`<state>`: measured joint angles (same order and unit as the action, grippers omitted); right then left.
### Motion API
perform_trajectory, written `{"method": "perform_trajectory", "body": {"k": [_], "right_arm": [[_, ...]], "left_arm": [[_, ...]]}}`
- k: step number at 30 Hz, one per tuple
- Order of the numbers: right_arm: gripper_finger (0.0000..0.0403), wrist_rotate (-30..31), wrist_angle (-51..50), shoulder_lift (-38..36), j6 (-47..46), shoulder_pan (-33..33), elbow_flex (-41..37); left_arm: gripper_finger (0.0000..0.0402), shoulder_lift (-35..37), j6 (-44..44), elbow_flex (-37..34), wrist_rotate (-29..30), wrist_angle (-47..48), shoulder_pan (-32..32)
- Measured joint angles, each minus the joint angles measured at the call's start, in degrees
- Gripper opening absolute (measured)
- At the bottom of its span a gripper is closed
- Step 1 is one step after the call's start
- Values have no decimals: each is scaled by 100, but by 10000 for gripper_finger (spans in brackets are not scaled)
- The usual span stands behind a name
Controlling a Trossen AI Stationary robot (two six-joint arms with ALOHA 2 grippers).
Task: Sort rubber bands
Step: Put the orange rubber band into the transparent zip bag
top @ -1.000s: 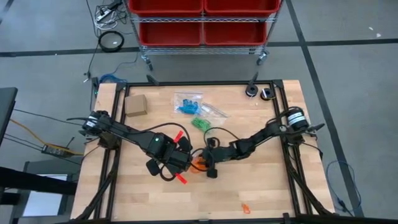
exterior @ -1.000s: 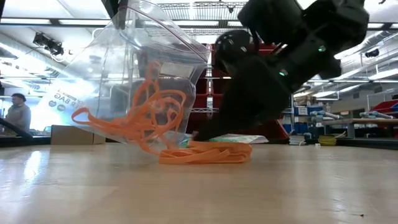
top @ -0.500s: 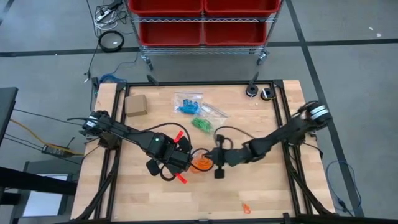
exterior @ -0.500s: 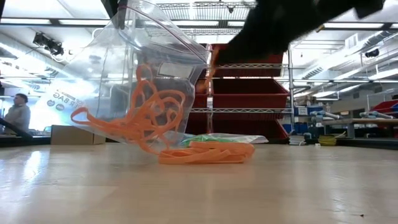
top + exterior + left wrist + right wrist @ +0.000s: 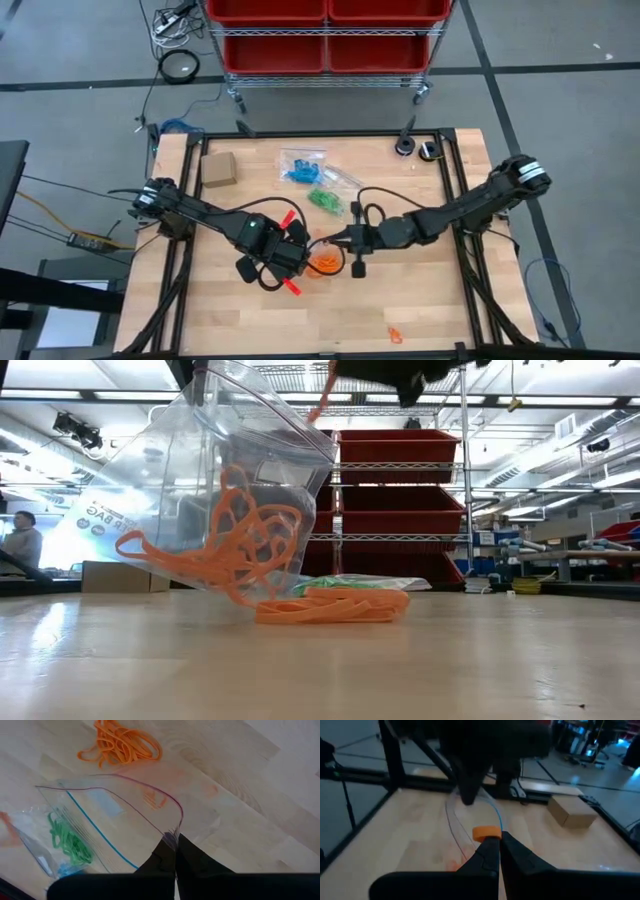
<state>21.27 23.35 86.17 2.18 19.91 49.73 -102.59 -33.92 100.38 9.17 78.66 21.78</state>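
A clear zip bag (image 5: 190, 480) hangs open-mouthed at mid-table, several orange rubber bands (image 5: 235, 545) inside it, its lower end on the table. My left gripper (image 5: 175, 846) is shut on its rim. More orange bands lie in a pile (image 5: 322, 263) on the wood beside the bag. My right gripper (image 5: 499, 841), just right of the bag's mouth (image 5: 475, 817) and well above the pile, is shut on one orange band (image 5: 486, 833). My left gripper pinches the bag's rim (image 5: 172, 836) at one end of the open mouth between its two fingers, coming from above and pointing steeply down. The bag hangs below the fingers, mouth open, bottom resting on the table. My right gripper pinches an orange band (image 5: 486, 833) at its fingertips, reaching nearly level from the table's right. The band is lifted clear of the pile; a strand (image 5: 325, 400) of it hangs below the gripper.
A bag of green bands (image 5: 322, 200) and a bag of blue bands (image 5: 301, 167) lie toward the far side. A tan cardboard box (image 5: 218, 168) stands at the far left. One orange band (image 5: 395, 334) lies by the near edge. Bare wood surrounds the pile.
My right gripper has risen from the orange pile on the table, taking an orange band up with it, and has levelled out beside the bag's mouth. The pile and the bag have stayed where they were.
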Motion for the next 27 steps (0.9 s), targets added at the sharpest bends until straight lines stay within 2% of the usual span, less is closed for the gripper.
{"method": "perform_trajectory", "body": {"k": [4,11,18,22,27], "right_arm": [[0,-477,409,380,-20,-191,122],[0,-1383,181,1052,-43,-449,889],[0,-1702,-637,1433,-464,-806,1296],[0,-1746,-697,1460,-670,-893,1321],[14,-2112,-731,1460,-706,-887,1321]], "left_arm": [[1,0,-20,0,-4,-16,0],[1,0,-41,0,-4,-62,-2],[1,0,-43,0,-9,-100,-2],[2,0,-41,0,-13,-95,-2],[2,2,-41,0,-15,-100,-2]]}}
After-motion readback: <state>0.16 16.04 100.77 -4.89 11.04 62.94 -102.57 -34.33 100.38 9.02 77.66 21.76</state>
